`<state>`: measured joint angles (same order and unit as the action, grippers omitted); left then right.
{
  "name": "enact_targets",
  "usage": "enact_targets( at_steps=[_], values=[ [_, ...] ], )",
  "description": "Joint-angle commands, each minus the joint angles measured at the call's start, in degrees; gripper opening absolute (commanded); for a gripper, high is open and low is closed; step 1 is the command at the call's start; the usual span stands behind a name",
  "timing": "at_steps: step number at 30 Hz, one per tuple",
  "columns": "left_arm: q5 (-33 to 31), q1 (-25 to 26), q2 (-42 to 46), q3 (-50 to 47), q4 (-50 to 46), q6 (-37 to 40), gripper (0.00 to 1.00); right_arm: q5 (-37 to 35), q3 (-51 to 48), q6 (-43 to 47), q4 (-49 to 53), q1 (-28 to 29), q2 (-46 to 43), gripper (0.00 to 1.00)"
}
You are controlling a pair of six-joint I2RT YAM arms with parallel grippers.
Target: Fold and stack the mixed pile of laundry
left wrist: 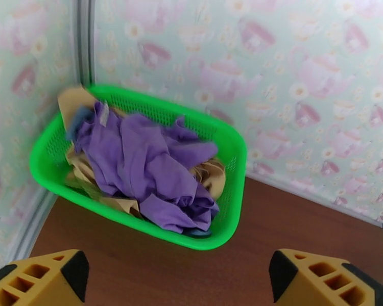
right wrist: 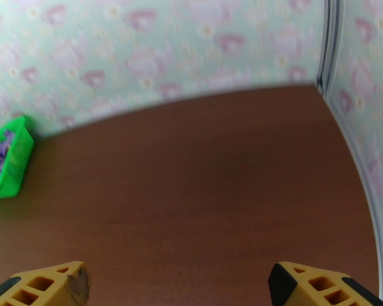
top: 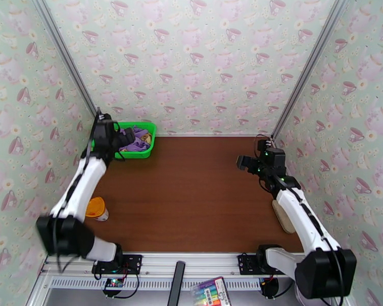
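Top view: green plastic mesh basket (top: 140, 154) sits in the far-left corner of the brown wooden tabletop (top: 191, 200), with a crumpled purple cloth T-shirt (top: 138, 144) inside. Left claw (top: 125, 138) hangs at the basket's near-left rim. Right claw (top: 244, 162) is over the right side, well apart from the basket.

Left wrist view adds detail: a tan-yellow cloth garment (left wrist: 212, 177) lies under the purple one, and a slate-blue shirt (left wrist: 79, 121) peeks out at the basket's far-left end. Yellow fingers (left wrist: 43, 279) are spread wide and hold nothing.

Right wrist view: tabletop below, basket at the far-left edge. Fingers (right wrist: 314, 286) are wide and hold nothing.
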<state>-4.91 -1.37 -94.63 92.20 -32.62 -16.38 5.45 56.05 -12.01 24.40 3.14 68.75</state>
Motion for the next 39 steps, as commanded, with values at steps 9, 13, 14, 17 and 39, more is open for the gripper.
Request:
enact_targets(
  at_steps=[9,13,14,17,39],
  values=[
    [12.1,-3.1,-29.3,26.8,-22.2,1.7,0.78,1.9,3.8,-1.4,5.9,2.4,3.4,0.94],
    [12.2,-3.2,-32.4,29.5,-22.3,2.0,0.75,1.8,3.7,-1.4,5.8,2.6,3.6,0.93],
    [11.9,-3.2,-33.0,30.0,-22.2,2.2,0.75,1.8,3.8,-1.4,5.9,2.6,3.6,0.93],
    [11.1,-3.2,-34.4,31.0,-22.1,2.7,0.74,2.0,3.8,-1.3,6.3,2.6,3.6,0.93],
    [9.7,-2.8,-37.6,39.8,-21.9,3.8,0.12,1.7,4.8,-1.3,8.1,2.6,2.7,0.87]
  ],
)
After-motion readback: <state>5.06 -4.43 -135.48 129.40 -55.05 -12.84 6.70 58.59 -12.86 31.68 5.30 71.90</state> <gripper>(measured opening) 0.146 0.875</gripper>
